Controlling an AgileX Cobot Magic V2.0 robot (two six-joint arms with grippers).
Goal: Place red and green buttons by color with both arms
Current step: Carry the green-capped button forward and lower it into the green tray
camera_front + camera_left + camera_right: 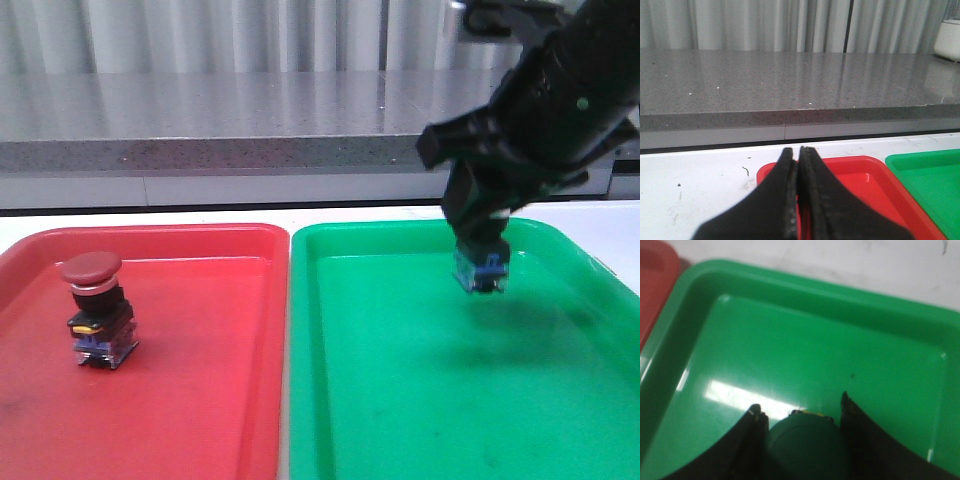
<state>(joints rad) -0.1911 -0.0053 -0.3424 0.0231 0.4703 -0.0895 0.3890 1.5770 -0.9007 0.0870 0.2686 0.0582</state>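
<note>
Green button (482, 268) hangs gripped in right hand (480, 255) above green tray's (400, 400) bare middle; left hand (799, 200) closed, empty.

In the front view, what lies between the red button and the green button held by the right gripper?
Bare tray floor and the two adjoining rims: the red button stands in the red tray, the green button hangs in the right gripper above the green tray.

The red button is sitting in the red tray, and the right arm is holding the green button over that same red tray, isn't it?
Not quite. The red button does sit in the red tray, but the right end effector holds the green button over the green tray, not the red one. The front view shows it, and the right wrist view shows green tray beneath the button.
</note>
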